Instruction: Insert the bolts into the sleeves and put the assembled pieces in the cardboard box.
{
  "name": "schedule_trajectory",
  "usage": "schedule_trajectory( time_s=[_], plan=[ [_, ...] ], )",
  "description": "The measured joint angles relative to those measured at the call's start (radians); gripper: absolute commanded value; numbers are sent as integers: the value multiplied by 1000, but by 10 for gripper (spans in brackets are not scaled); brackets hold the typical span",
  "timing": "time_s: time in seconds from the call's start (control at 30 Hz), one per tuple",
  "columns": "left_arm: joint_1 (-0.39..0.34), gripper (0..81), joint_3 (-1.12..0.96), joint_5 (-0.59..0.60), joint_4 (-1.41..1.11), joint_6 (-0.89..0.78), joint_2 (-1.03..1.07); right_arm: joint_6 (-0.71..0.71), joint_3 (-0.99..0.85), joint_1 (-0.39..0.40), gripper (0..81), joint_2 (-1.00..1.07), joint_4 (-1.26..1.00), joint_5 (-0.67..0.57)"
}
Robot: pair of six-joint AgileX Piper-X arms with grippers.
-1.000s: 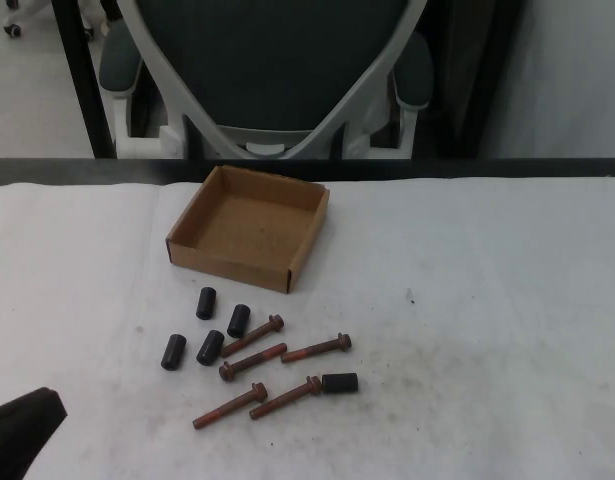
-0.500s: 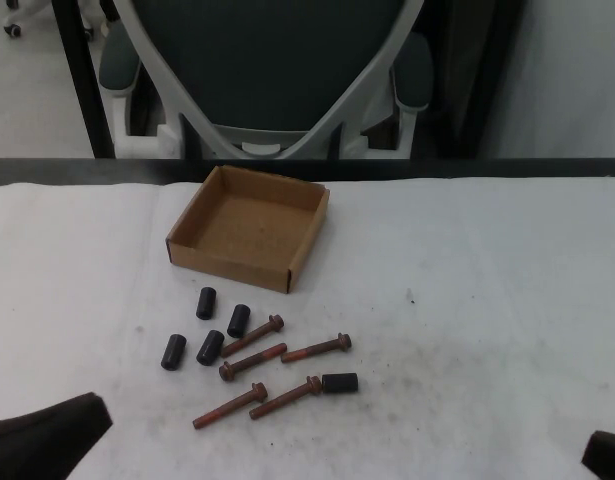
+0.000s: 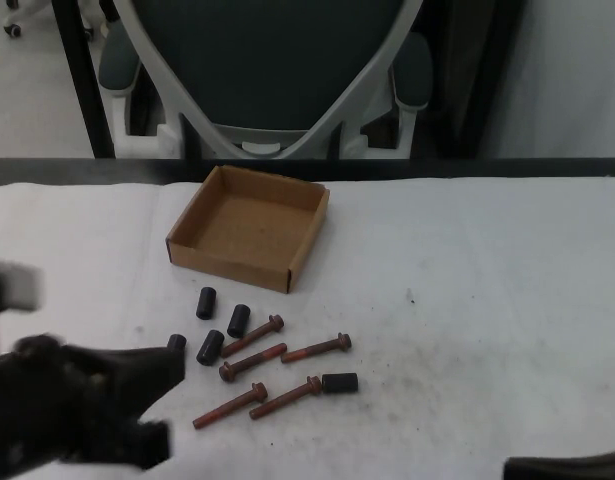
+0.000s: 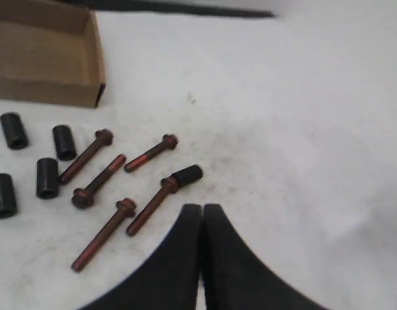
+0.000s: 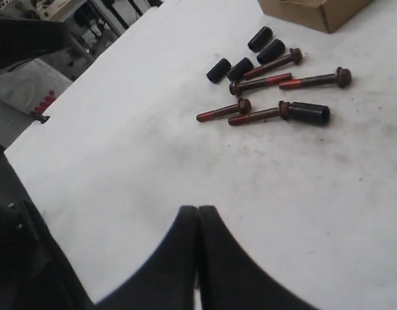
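Observation:
The open cardboard box [image 3: 249,225] stands at the middle back of the white bench. In front of it lie several reddish bolts [image 3: 253,361] and several black sleeves [image 3: 238,320], all loose. One sleeve [image 3: 339,382] lies against the head of a bolt [image 3: 285,397]. My left arm [image 3: 77,405] is at the near left, its edge over the leftmost sleeve. My left gripper [image 4: 203,210] is shut and empty, just short of the bolts [image 4: 150,205]. My right gripper [image 5: 198,212] is shut and empty, well back from the bolts [image 5: 263,115]. The right arm [image 3: 567,465] is at the near right edge.
A black bar runs along the bench's far edge, with an office chair [image 3: 267,70] behind it. The bench to the right of the parts is bare white cloth [image 3: 487,300]. The box corner [image 4: 43,61] is near the sleeves [image 4: 64,142].
My left arm has risen from the near left corner and moved forward toward the sleeves. A bit of the right arm has come in at the near right edge. The parts have not moved.

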Motion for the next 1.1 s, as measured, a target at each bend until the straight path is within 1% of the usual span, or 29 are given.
schedule_trajectory(
  time_s=[0.1,0.17,0.23,0.33,0.37,0.4,0.47,0.53,0.7,0.77,0.8,0.87,0.9,0.93,1.0,1.07,1.1],
  plan=[
    [-11,5,-82,-36,77,38,162,-22,-73,41,3,116,-5,8],
    [-13,52,-137,-79,121,72,261,-47,-128,63,3,200,-8,16],
    [-17,125,-192,-134,153,116,356,-75,-181,83,3,285,-9,19],
    [-16,283,-268,-168,181,154,464,-124,-253,104,3,404,-4,22],
    [-16,344,-268,-170,181,157,464,-141,-301,111,3,475,15,23],
    [-16,398,-292,-180,188,166,495,-158,-305,112,3,481,18,22],
    [-16,449,-330,-208,200,191,543,-177,-382,115,3,576,84,22],
    [-18,442,-367,-243,217,219,585,-227,-445,115,3,637,151,22],
    [-19,426,-471,-319,269,293,692,-249,-575,115,3,745,281,33],
    [-19,428,-516,-343,302,325,734,-253,-645,115,3,797,354,53],
    [-19,430,-543,-357,327,340,759,-269,-707,115,3,842,412,80],
    [-19,431,-617,-385,410,362,835,-297,-737,115,2,863,442,102],
    [-19,439,-643,-402,442,373,864,-327,-781,115,0,892,486,120],
    [-19,452,-666,-418,464,386,885,-329,-785,115,7,895,486,122],
    [-19,468,-710,-450,522,398,935,-350,-818,115,45,914,518,141],
    [-16,469,-745,-473,564,407,983,-360,-837,115,118,925,538,160],
    [-12,469,-761,-478,583,407,1004,-366,-843,115,170,930,546,174]
  ],
)
